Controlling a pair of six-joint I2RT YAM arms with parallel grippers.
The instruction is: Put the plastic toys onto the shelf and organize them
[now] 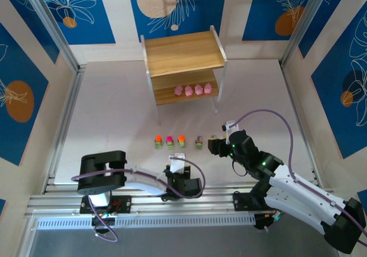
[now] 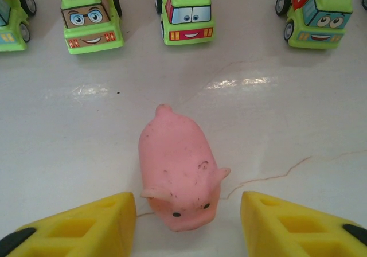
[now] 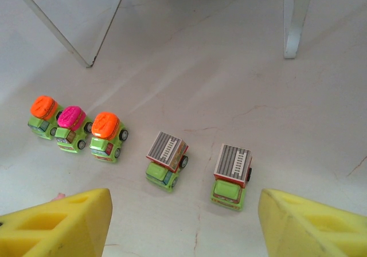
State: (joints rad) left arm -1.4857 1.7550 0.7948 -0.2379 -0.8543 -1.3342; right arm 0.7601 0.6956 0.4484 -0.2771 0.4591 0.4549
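A pink pig toy [image 2: 178,168] lies on the table facing my left gripper [image 2: 188,222], whose yellow fingers [image 2: 86,228] stand open on either side of its head without touching it. Five green cars stand in a row: two orange-topped [image 3: 43,115] [image 3: 107,135], one magenta-topped [image 3: 71,128], and two with grey ladder roofs [image 3: 166,159] [image 3: 231,175]. My right gripper [image 3: 183,228] hovers open just in front of the two grey ones, with nothing between its fingers. The wooden shelf [image 1: 183,53] stands at the back, with several pink toys [image 1: 193,89] lined up on its lower tier.
The shelf's white legs [image 3: 292,22] stand beyond the row of cars [image 1: 181,140]. Both grippers are near the front of the table, the left [image 1: 179,160] low just behind the cars and the right [image 1: 219,142] higher up at the row's right end. Blue patterned walls enclose the table.
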